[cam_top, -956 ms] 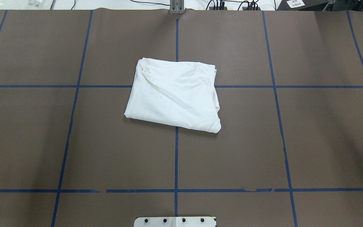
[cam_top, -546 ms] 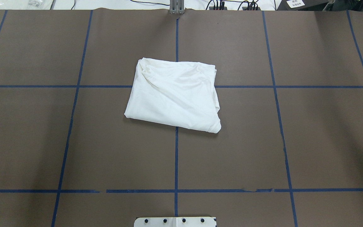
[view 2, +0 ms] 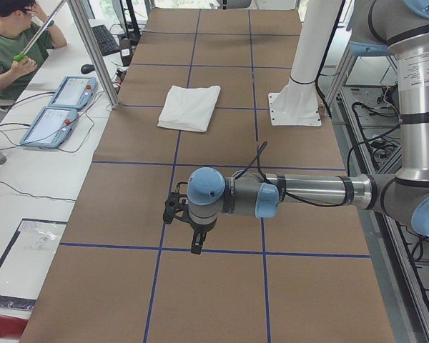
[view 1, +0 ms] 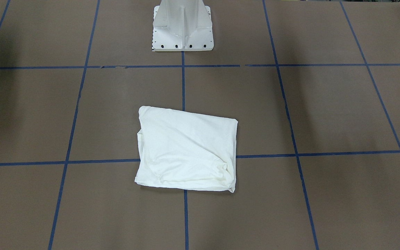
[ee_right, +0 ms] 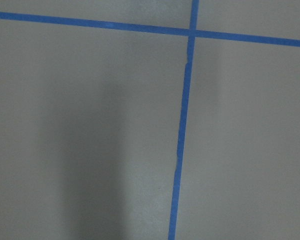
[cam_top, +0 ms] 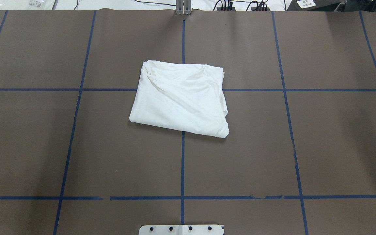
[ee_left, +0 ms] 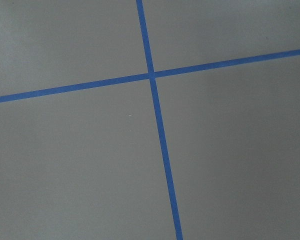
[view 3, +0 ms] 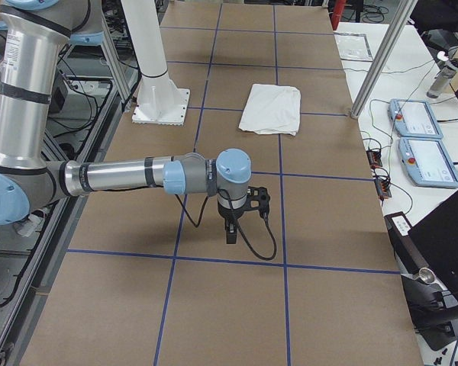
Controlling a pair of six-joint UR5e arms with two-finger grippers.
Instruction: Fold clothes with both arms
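Whether my left fingers [view 2: 195,244] or right fingers [view 3: 230,232] are spread I cannot tell; a careless reach could drag the folded shirt [cam_top: 180,99] open.

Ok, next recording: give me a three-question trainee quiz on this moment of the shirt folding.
1. True or false: an end effector is touching the white shirt.
2. The shirt is: A) spread flat, sleeves out; B) folded into a compact rectangle; C) hanging off an edge.
3. Fill in: the shirt covers a crossing of the ___ grid lines.
Key: 1 false, the left end effector and right end effector hang over bare table, far from it; 2 B; 3 blue.
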